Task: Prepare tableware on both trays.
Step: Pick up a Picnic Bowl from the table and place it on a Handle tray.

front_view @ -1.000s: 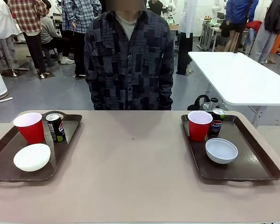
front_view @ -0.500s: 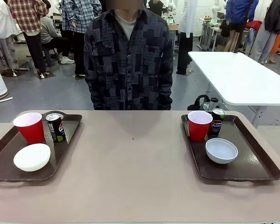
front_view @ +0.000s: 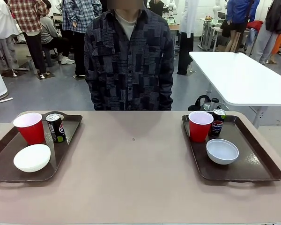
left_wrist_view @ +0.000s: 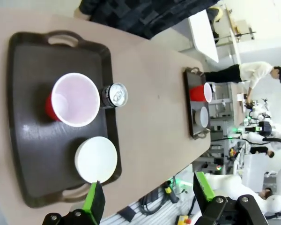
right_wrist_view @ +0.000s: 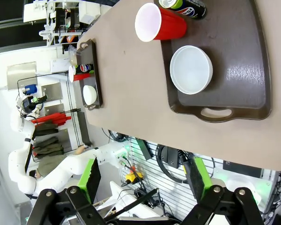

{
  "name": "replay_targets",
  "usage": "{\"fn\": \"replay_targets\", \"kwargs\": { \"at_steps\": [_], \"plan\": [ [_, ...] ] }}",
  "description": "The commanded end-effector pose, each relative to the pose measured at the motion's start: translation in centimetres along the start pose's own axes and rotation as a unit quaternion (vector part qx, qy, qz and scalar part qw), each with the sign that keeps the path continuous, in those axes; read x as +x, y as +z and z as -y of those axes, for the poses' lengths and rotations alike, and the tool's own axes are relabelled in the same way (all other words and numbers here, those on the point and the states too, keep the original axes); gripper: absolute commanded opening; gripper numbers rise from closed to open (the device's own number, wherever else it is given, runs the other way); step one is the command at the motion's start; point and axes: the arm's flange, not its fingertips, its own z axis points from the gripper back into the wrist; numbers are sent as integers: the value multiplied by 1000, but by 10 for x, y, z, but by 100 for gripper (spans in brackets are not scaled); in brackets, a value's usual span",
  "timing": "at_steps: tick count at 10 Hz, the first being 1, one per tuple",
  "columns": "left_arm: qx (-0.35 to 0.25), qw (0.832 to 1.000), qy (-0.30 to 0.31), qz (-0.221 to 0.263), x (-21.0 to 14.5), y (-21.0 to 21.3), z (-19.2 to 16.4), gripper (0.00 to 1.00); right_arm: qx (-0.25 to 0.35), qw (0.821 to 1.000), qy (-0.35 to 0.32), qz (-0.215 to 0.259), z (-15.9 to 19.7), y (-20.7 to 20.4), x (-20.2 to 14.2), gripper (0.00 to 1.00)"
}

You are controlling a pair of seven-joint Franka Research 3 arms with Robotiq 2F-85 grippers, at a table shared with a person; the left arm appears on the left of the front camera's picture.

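**Both trays look set, both end effectors hanging empty**

Front view: left tray point(front_view: 2, 161) carries 1 red cup point(front_view: 30, 128), 1 can point(front_view: 55, 127) just beside it and 1 white bowl point(front_view: 32, 157) nearer the robot. Right tray point(front_view: 253, 161) has the same set: cup point(front_view: 200, 125), can point(front_view: 218, 123) tucked behind it, bowl point(front_view: 222, 151). A person point(front_view: 129, 61) stands at the far side of the tabletop point(front_view: 131, 178).

Left wrist view: left end effector point(left_wrist_view: 147, 197) spread wide, holding nothing, high above its tray.

Right wrist view: right end effector point(right_wrist_view: 145, 176) also wide, empty, well clear.

My guess: cups are light and squashy, so pinch gently near the rim. Cans are stiff but slick, grab mid-body. Bowls by the rim.
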Motion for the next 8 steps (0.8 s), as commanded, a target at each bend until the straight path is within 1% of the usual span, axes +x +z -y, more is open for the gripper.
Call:
{"fn": "replay_targets", "kwargs": {
  "at_steps": [1, 8],
  "plan": [
    [-9, 1000, -1, 2, -1, 1, 3, 100, 7, 1000, 3, 0, -1, 0, 0, 100],
    [-9, 1000, -1, 2, -1, 1, 3, 100, 7, 1000, 3, 0, -1, 0, 0, 100]
  ]
}}
